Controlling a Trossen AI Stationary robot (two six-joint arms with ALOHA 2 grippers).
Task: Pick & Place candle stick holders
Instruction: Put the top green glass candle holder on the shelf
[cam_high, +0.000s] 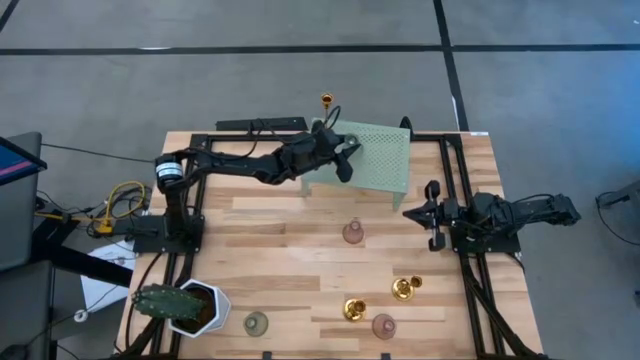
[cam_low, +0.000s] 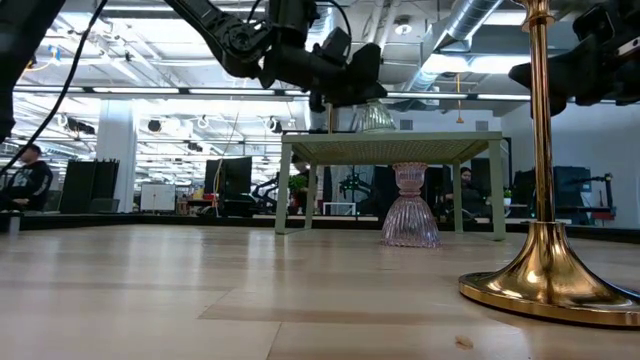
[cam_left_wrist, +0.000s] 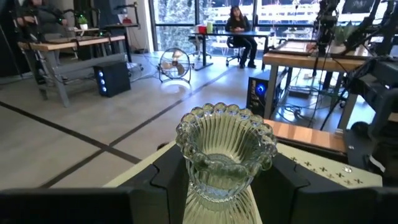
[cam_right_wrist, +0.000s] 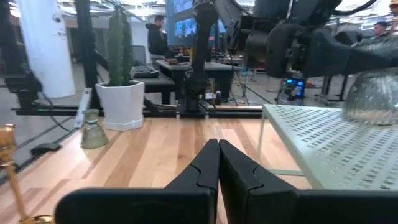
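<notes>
My left gripper (cam_high: 338, 148) reaches over the mint-green perforated stand (cam_high: 378, 162) at the table's far side and is part open around a pale green glass holder (cam_left_wrist: 225, 140). The holder's bell (cam_low: 375, 117) shows under the gripper in the low view. My right gripper (cam_high: 431, 215) is shut and empty at the table's right side. A tall gold holder (cam_high: 326, 100) stands at the far edge. On the table stand a pinkish holder (cam_high: 353, 232), two tall gold ones (cam_high: 403, 288) (cam_high: 353, 309), another pinkish one (cam_high: 383, 325) and a pale green one (cam_high: 256, 323). My left gripper has the pale green holder between its two fingers, at the narrow part below the scalloped cup (cam_left_wrist: 214, 183). The fingers (cam_left_wrist: 166, 180) come nearly level from the table's left. The holder is upright, and its bell (cam_right_wrist: 372, 96) seems to sit on the stand's top.
A white pot with a cactus (cam_high: 185, 305) stands at the near left corner. The stand (cam_low: 390, 148) rests on legs with open room beneath. Bare wood lies between the stand and the holders near the front. People sit at desks in the room beyond.
</notes>
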